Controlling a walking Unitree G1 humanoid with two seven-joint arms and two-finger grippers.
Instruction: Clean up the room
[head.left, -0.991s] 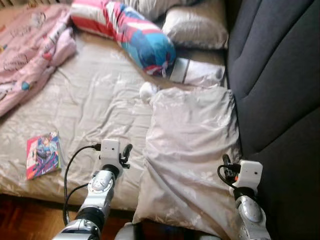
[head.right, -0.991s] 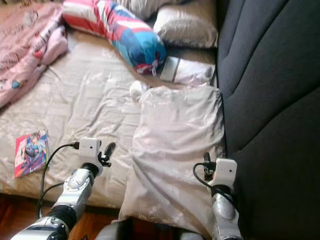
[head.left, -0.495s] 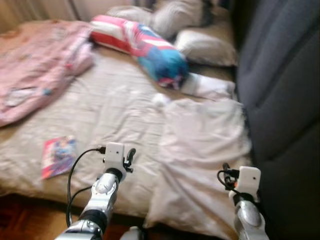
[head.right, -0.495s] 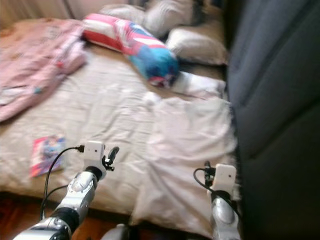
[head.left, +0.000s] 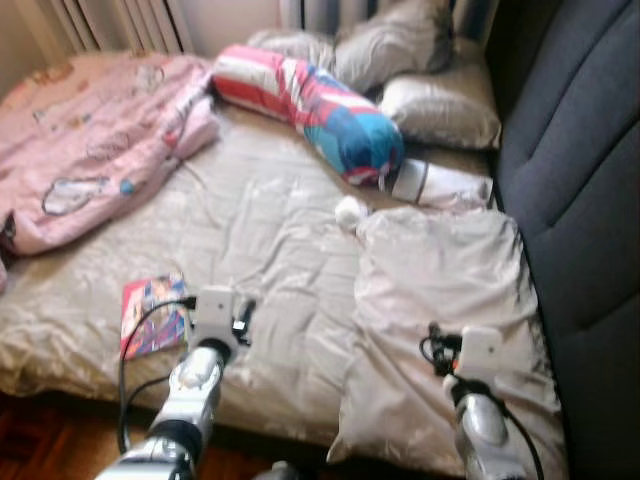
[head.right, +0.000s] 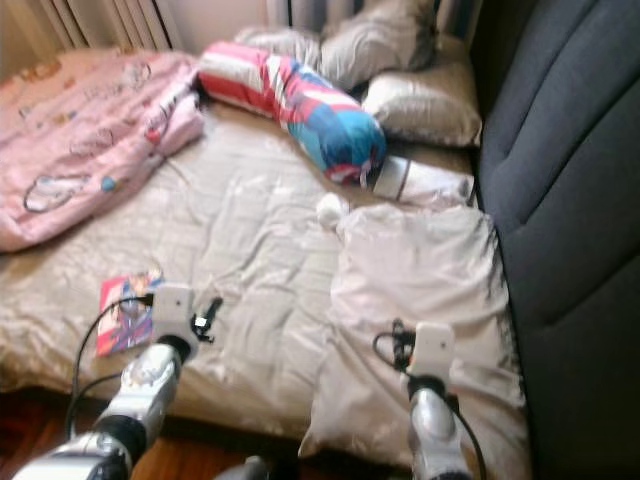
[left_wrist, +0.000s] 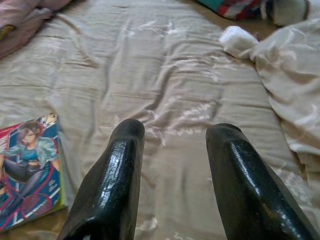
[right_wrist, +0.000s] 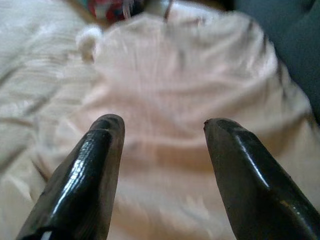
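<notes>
- The left gripper hovers over the wrinkled beige bedsheet, fingers spread and empty.
- The right gripper hangs above the large pale satin pillow, likewise parted (blurred view).
- A colourful illustrated comic book lies flat near the bed's front edge, just beside the left gripper.
- A rumpled pink patterned blanket sits well apart.

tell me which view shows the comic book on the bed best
The left wrist view: the comic book is close and sharp enough to make out the cover figure, beside the open left hand. Both eye views show it whole but small and blurry on the sheet, partly behind the left arm's cable.
</notes>
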